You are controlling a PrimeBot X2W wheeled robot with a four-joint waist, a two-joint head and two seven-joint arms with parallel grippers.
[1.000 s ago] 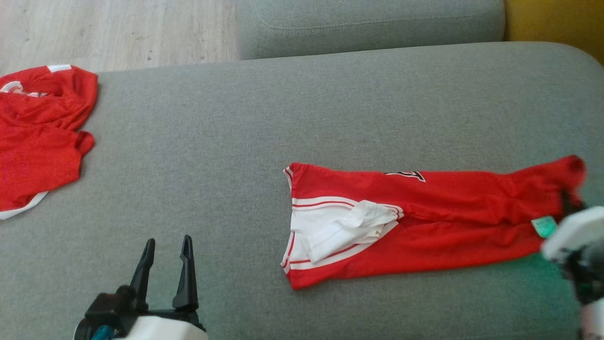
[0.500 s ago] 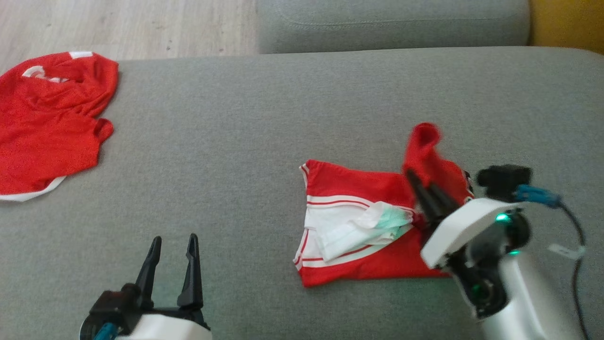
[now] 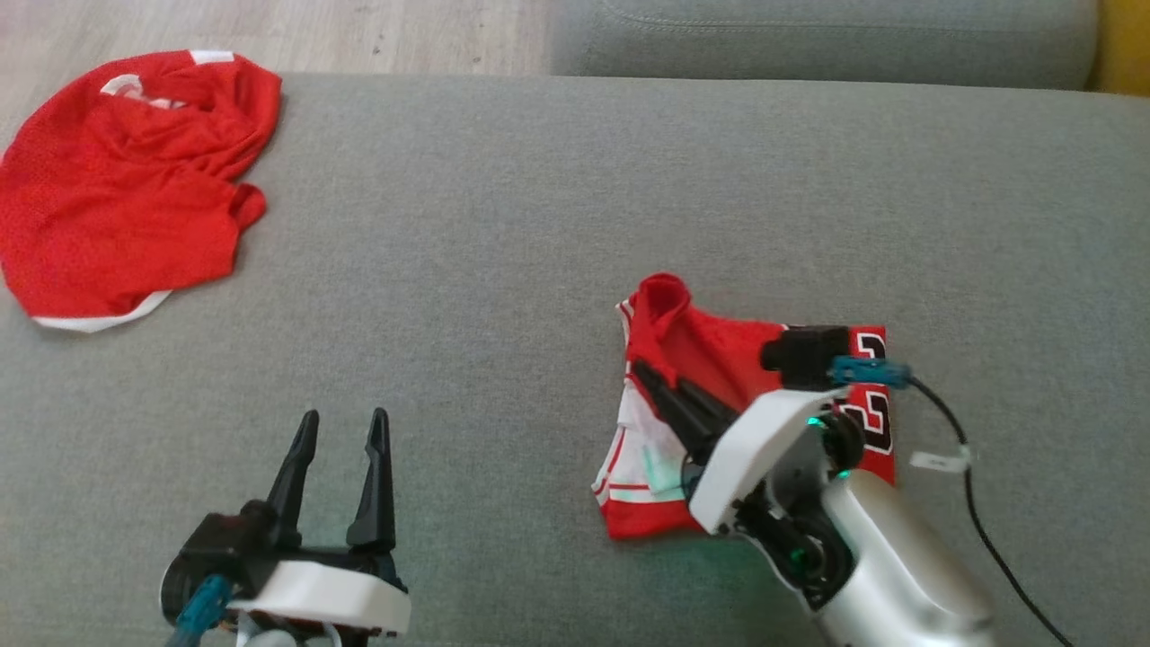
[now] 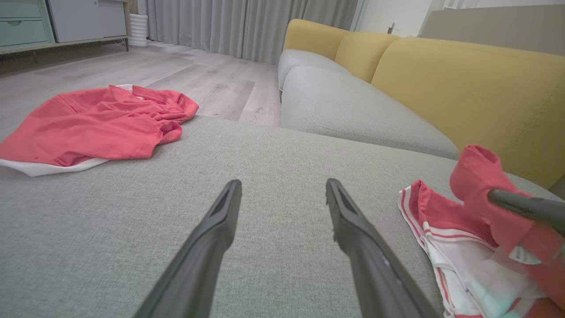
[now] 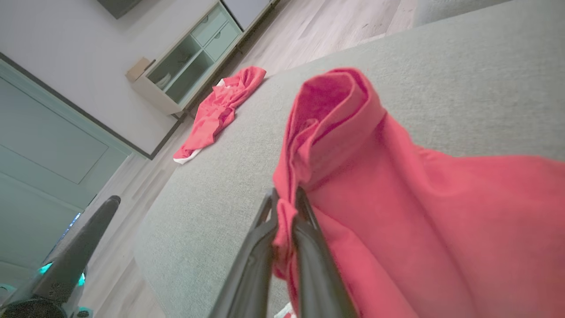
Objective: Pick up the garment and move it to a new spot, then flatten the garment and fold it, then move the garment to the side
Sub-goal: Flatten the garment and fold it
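Grey sofa cushion takes up most of the scene, with pale wooden floor past its far edge and a yellow backrest rising behind its right end. On the cushion's near-right part lies the garment, a red jersey with white trim and black numerals, partly doubled over on itself.

The right gripper has its fingers pressed together on a rolled red edge of the garment. That edge stands lifted off the cushion while the lower layers lie flat on it. From where I stand, the pinched fold sits over the end of the garment that points toward the cushion's left side. A blue plug juts from the small black block on the right wrist, above the numerals.

The left gripper hovers low over the cushion's near-left part, fingers spread wide with nothing between them, well apart from the garment. At the cushion's far-left corner a second red shirt lies crumpled, a strip of white hem showing along its near side.
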